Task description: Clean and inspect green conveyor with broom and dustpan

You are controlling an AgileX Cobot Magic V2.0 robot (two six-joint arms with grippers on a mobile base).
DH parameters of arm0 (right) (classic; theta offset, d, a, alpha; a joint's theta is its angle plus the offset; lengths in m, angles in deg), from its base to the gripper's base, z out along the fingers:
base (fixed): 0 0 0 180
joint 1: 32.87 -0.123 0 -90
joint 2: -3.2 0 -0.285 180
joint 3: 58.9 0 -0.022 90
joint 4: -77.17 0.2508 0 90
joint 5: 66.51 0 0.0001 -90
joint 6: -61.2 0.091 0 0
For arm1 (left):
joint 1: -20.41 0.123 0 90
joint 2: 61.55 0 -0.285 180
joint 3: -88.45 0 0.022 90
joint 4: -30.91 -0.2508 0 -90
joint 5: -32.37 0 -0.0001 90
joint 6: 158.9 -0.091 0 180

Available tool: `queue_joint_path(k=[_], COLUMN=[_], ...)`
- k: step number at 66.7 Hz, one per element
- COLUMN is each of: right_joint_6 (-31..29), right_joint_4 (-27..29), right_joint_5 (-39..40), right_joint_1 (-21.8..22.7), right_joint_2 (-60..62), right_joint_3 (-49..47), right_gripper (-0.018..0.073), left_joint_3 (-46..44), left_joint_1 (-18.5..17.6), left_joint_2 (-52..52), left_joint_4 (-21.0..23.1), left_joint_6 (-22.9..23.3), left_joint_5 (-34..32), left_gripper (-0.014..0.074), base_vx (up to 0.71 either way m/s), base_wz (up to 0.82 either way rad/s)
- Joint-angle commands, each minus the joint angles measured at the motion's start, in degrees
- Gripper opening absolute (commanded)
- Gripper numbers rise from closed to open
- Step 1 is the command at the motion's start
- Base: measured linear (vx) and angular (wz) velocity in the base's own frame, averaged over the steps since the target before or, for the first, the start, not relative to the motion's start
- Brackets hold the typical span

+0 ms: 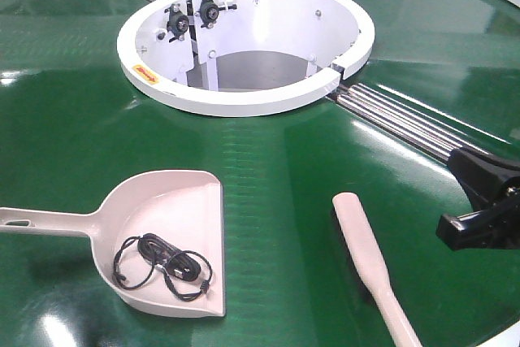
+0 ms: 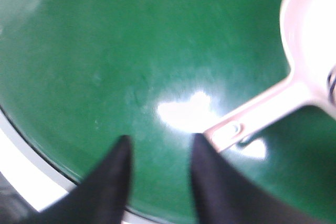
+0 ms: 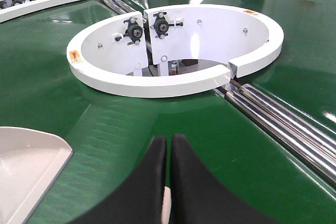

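The broom (image 1: pixel 370 259) lies flat on the green conveyor (image 1: pixel 268 160), just right of the dustpan (image 1: pixel 175 237). It looks light, stiff and slick; its narrow handle is probably the best hold. A black cable (image 1: pixel 162 264) is coiled inside the dustpan. The left gripper (image 2: pixel 157 145) hangs spread beside the dustpan's handle, and the right gripper (image 3: pixel 169 145) is pressed together.
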Motion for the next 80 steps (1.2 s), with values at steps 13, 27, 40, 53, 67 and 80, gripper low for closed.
queue_joint_path(k=[13,27,40,53,67,80], right_joint_6=[1.62,-0.14,-0.14,-0.14,-0.14,-0.14], right_joint_4=[0.98,0.91,0.91,0.91,0.91,0.91], right_joint_5=[3.94,9.45,14.39,14.33,14.39,14.39], right_joint_1=[0.22,0.22,0.22,0.22,0.22,0.22], right_joint_2=[0.41,0.41,0.41,0.41,0.41,0.41], right_joint_3=[-1.91,1.67,4.97,4.97,4.97,4.97], right_gripper=[-0.0005,-0.0005,-0.0005,-0.0005,-0.0005,-0.0005], left_joint_3=[1.59,19.80,32.86,33.35,33.35,33.35], left_joint_1=[-0.40,-0.40,-0.40,-0.40,-0.40,-0.40], left_joint_2=[16.24,34.37,46.45,50.44,50.49,50.49], left_joint_4=[2.03,7.14,6.91,6.92,6.92,6.92], left_joint_6=[15.43,15.93,15.93,15.93,15.93,15.93], left_joint_5=[-17.28,-33.19,-36.77,-35.97,-36.03,-36.03], left_gripper=[-0.0024,-0.0024,-0.0024,-0.0024,-0.0024,-0.0024], base_vx=[0.00,0.00,0.00,0.00,0.00,0.00], base_wz=[0.00,0.00,0.00,0.00,0.00,0.00])
